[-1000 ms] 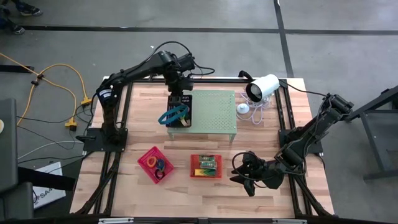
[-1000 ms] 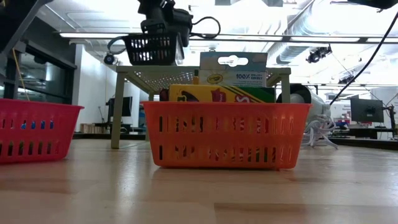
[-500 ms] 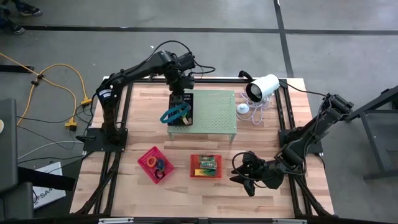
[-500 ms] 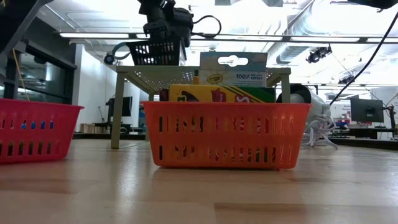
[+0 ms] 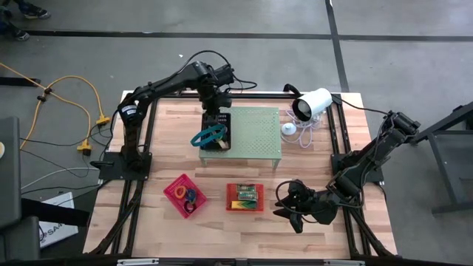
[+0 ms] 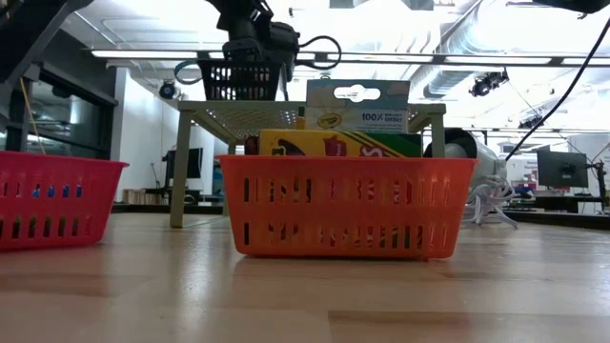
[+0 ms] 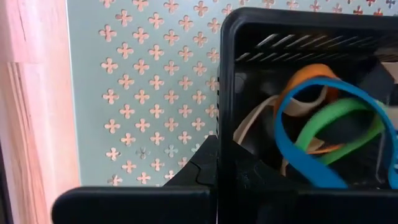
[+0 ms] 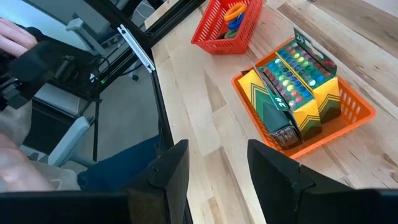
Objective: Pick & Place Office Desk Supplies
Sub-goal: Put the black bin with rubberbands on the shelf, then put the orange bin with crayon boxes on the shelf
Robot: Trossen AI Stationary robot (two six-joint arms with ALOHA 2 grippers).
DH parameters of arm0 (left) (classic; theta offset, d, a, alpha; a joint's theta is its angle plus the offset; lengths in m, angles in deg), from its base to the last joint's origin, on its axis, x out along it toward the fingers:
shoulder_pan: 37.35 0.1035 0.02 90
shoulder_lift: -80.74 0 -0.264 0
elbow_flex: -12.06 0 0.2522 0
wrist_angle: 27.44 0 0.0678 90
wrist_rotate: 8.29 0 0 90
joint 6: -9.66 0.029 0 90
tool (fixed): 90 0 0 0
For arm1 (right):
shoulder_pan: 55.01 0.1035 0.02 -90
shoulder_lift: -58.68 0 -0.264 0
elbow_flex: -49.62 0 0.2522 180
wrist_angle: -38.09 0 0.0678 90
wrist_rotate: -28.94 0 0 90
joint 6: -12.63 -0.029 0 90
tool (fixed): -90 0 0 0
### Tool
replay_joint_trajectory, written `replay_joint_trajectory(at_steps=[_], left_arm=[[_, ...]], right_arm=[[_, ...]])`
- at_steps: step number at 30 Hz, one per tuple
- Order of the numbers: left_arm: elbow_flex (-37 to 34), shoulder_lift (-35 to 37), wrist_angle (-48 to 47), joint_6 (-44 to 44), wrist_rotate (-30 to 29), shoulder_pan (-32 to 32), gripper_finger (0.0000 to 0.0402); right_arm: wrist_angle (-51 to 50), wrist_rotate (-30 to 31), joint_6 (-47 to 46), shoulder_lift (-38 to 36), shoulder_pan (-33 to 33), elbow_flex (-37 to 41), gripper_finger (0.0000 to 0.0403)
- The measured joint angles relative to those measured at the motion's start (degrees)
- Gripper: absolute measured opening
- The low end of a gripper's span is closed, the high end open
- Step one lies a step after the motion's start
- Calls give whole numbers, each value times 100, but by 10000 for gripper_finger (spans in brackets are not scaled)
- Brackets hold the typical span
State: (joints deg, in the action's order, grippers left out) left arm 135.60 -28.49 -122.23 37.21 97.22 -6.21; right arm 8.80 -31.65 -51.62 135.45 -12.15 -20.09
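Left gripper [image 5: 214,112] is clamped on the rim of the black tray [image 5: 215,131], which sits at the left edge of the pale green stand [image 5: 255,133]. Its wrist view shows the dark fingers pinching the tray wall [image 7: 227,112], probably so the whole tray can be shifted as one load rather than band by band. Inside lie the blue band [image 7: 311,149], green band [image 7: 339,121], an orange ring [image 7: 305,74] and a tan loop [image 7: 255,121], all loose.

Nearer the front of the table, the pink tray [image 5: 185,196] holds coloured rings, and the orange tray [image 5: 244,196] holds crayon and marker boxes [image 8: 292,84], packed upright to fit.

Right gripper [image 5: 287,210] waits raised at the front right, fingers [image 8: 273,171] parted and holding nothing.
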Motion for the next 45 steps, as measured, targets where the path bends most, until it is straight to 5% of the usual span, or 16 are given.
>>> replay_joint_trajectory(at_steps=[8,20,45], left_arm=[[0,0,-16,-16,-24,0,7],[-4,-4,-20,8,-57,2,67],[669,-4,-427,107,20,2,70]], right_arm=[[1,2,0,1,2,0,150],[-2,1,0,1,2,0,150],[-4,1,0,1,1,0,150]])
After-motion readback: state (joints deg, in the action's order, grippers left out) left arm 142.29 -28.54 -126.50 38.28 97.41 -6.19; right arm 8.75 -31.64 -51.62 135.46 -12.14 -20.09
